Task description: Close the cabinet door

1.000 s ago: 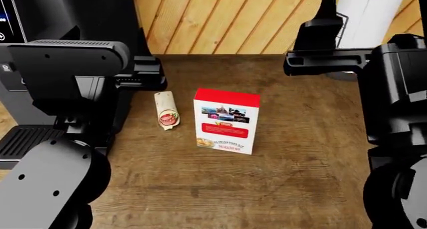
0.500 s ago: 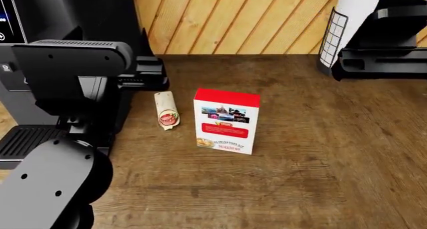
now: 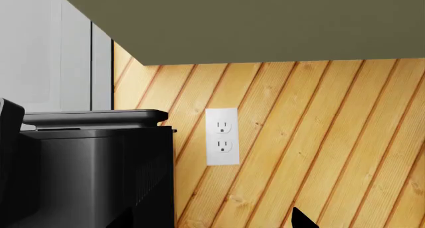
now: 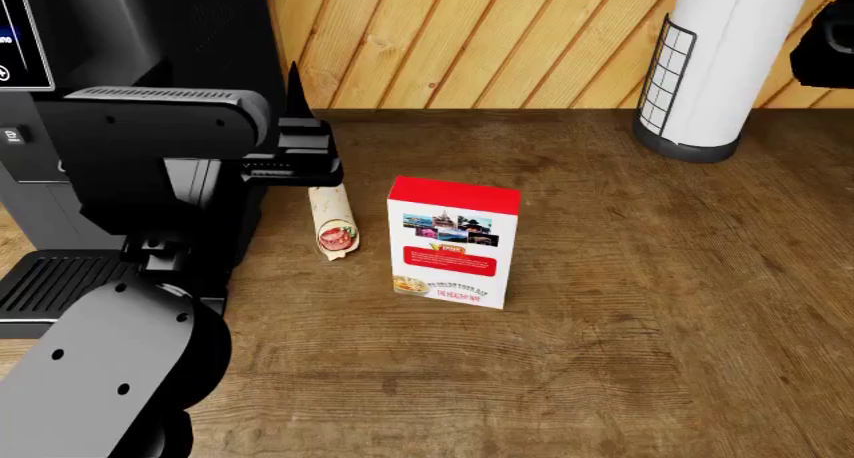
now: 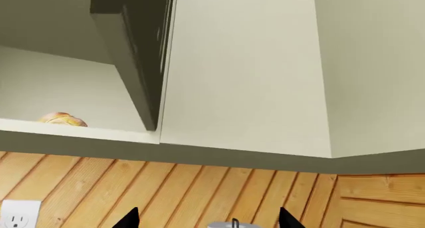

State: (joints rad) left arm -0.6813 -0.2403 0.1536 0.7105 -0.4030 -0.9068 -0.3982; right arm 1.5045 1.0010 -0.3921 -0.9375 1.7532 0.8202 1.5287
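The right arm had risen out of the head view, uncovering the white paper-towel roll [image 4: 707,63] on the wooden surface [image 4: 641,308]. The left wrist view showed slatted wall; I couldn't tell how its jaws stood. In the right wrist view, the dark olive cabinet door [image 5: 136,54] stood ajar edge-on, tall axis upright, above the right gripper [image 5: 207,222], jaws parted, the nearer arm.

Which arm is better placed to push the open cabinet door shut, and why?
Right. Its wrist view faces the open pale cabinet door and the shelf behind it; the left wrist view shows the cabinet's underside and the white wall outlet.
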